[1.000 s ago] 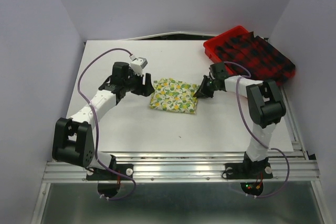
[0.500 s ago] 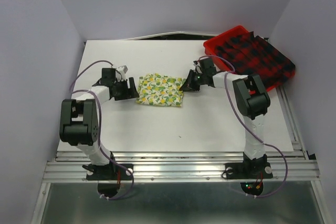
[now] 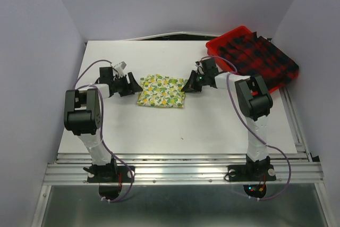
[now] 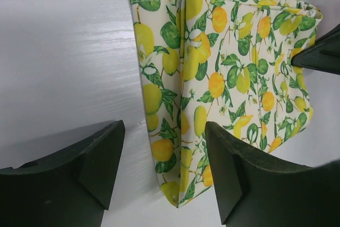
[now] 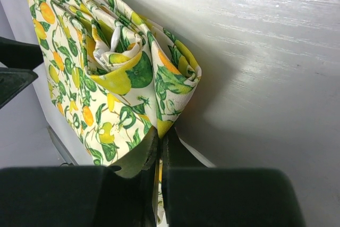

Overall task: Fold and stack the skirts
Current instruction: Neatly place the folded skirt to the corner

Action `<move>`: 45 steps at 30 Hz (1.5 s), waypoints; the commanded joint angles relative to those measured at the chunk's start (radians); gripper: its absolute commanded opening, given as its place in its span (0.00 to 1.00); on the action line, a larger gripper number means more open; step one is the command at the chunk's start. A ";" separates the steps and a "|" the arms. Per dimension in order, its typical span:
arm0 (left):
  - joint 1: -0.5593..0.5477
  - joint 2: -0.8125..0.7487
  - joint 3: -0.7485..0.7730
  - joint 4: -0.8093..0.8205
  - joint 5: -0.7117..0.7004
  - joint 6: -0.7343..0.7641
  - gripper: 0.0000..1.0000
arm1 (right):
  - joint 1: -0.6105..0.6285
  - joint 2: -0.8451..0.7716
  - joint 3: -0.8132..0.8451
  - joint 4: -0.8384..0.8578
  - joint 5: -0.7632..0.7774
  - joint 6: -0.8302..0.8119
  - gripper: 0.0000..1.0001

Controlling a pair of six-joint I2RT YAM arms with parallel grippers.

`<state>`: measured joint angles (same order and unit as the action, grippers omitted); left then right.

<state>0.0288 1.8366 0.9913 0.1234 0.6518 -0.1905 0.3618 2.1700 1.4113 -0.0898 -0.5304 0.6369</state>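
The right pincer (image 5: 159,137) is clamped tight on the bunched edge of the folded cream-yellow cloth skirt (image 3: 162,91) printed with lemons and green leaves; the left pincer (image 4: 163,131) stands wide apart, its black fingers (image 4: 249,184) either side of the skirt's opposite edge, gripping nothing; the skirt lies on the white counter (image 3: 175,126) between both arms; far right, a rigid red plastic tray (image 3: 215,43) holds the pleated red-and-black plaid skirt (image 3: 260,59), which spills over its right rim.

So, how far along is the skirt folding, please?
Done: the cream lemon-print cloth skirt lies folded. In hand: the right tool pinches its edge; the left tool is open at its opposite edge. Left: the red-and-black plaid skirt, on the red plastic tray, not yet stacked.
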 commanded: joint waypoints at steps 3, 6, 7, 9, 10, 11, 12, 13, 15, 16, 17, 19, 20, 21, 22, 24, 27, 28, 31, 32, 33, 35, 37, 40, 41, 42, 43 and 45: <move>0.008 -0.027 -0.086 -0.070 0.014 -0.064 0.68 | 0.012 0.051 0.018 -0.021 0.083 0.020 0.01; 0.003 -0.013 -0.065 -0.100 -0.012 -0.092 0.61 | 0.012 0.053 0.021 -0.016 0.081 0.027 0.01; -0.006 -0.004 -0.048 -0.111 -0.027 -0.089 0.59 | 0.012 0.054 0.023 -0.014 0.081 0.029 0.01; -0.020 0.007 -0.025 -0.160 -0.059 -0.078 0.55 | 0.012 0.056 0.023 -0.014 0.081 0.033 0.01; -0.023 0.010 -0.010 -0.168 -0.070 -0.076 0.54 | 0.012 0.057 0.023 -0.014 0.079 0.035 0.01; -0.024 0.012 -0.008 -0.172 -0.079 -0.081 0.53 | 0.012 0.059 0.023 -0.008 0.078 0.035 0.01; -0.024 0.015 0.001 -0.174 -0.084 -0.090 0.52 | 0.012 0.060 0.023 -0.007 0.078 0.035 0.01; -0.024 0.024 0.009 -0.176 -0.087 -0.090 0.52 | 0.012 0.063 0.026 -0.007 0.079 0.035 0.01; -0.024 0.036 0.029 -0.186 -0.093 -0.102 0.51 | 0.012 0.068 0.031 -0.007 0.079 0.033 0.01; -0.024 0.050 0.049 -0.189 -0.096 -0.107 0.49 | 0.012 0.070 0.032 -0.007 0.078 0.033 0.01; -0.024 0.056 0.058 -0.191 -0.098 -0.110 0.46 | 0.012 0.073 0.038 -0.007 0.078 0.033 0.01; -0.024 0.075 0.098 -0.200 -0.103 -0.118 0.33 | 0.012 0.077 0.046 -0.007 0.078 0.033 0.01; -0.024 0.094 0.112 -0.215 -0.103 -0.118 0.26 | 0.012 0.077 0.055 -0.008 0.078 0.033 0.02; -0.023 0.104 0.128 -0.222 -0.103 -0.115 0.21 | 0.012 0.080 0.061 -0.008 0.078 0.033 0.02; -0.024 0.119 0.157 -0.229 -0.107 -0.115 0.06 | 0.012 0.083 0.066 -0.008 0.079 0.033 0.04; -0.023 0.130 0.187 -0.237 -0.104 -0.115 0.00 | 0.012 0.085 0.080 -0.013 0.087 0.033 0.09; -0.024 0.125 0.205 -0.214 -0.104 -0.122 0.00 | 0.012 0.085 0.094 -0.021 0.102 0.026 0.40; -0.024 0.121 0.219 -0.205 -0.119 -0.124 0.00 | 0.012 0.082 0.101 -0.024 0.109 0.026 0.56; -0.024 0.128 0.259 -0.189 -0.158 -0.138 0.00 | -0.009 0.074 0.120 -0.044 0.129 0.012 0.77; -0.024 0.133 0.267 -0.186 -0.168 -0.145 0.00 | -0.009 0.067 0.123 -0.062 0.151 0.009 0.83; -0.020 0.135 0.273 -0.176 -0.179 -0.158 0.00 | -0.021 0.063 0.124 -0.067 0.161 -0.003 0.88; -0.006 0.153 0.299 -0.163 -0.204 -0.167 0.00 | -0.035 0.048 0.118 -0.073 0.165 -0.009 0.96; 0.008 0.170 0.338 -0.165 -0.216 -0.173 0.00 | -0.064 0.036 0.107 -0.074 0.162 -0.023 0.99; 0.049 0.200 0.385 -0.168 -0.231 -0.190 0.00 | -0.083 0.019 0.098 -0.087 0.164 -0.049 1.00; 0.059 0.208 0.394 -0.168 -0.236 -0.191 0.00 | -0.083 0.016 0.097 -0.096 0.164 -0.052 1.00; 0.077 0.213 0.403 -0.169 -0.244 -0.191 0.00 | -0.083 0.013 0.097 -0.099 0.161 -0.063 1.00; 0.088 0.222 0.418 -0.169 -0.248 -0.194 0.00 | -0.093 0.013 0.098 -0.106 0.158 -0.066 1.00; 0.105 0.230 0.432 -0.172 -0.256 -0.196 0.00 | -0.093 0.013 0.098 -0.113 0.155 -0.071 1.00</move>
<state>0.0895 2.0621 1.3613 -0.0608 0.4397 -0.3710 0.2798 2.1880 1.5410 -0.0975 -0.4496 0.6277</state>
